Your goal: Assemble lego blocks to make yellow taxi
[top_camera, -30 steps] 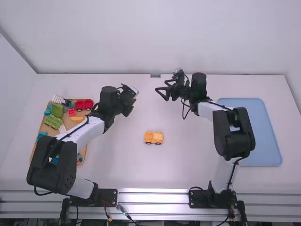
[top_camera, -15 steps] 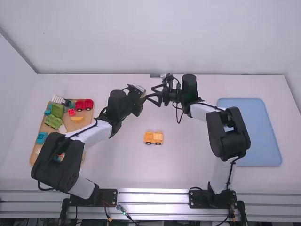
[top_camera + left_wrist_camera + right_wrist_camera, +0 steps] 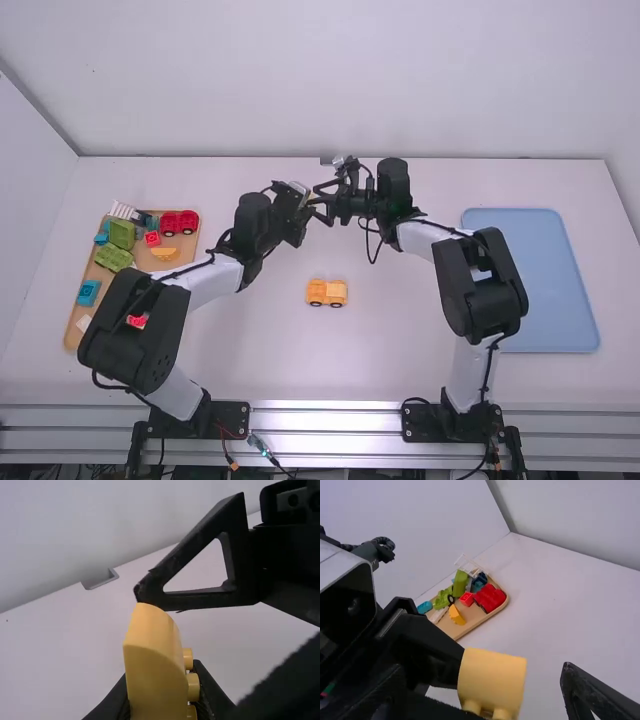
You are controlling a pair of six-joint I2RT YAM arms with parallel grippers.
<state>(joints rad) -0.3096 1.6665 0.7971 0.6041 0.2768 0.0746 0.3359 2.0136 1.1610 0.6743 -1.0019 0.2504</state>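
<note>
From my end, I judge the wheeled taxi body (image 3: 326, 292) only part-built at mid-table, with the rounded yellow block (image 3: 492, 677) unfitted beyond it, pinched in my left gripper (image 3: 161, 695) beside my wide-spread, empty right gripper (image 3: 315, 197).

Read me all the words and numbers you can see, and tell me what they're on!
There are no words or numbers I can read.
Yellow block: no letters on the sides that show.
Little yellow car: any writing would be too small to read.
Red car: too small to read, too.
Blue tray: no writing that I can see.
</note>
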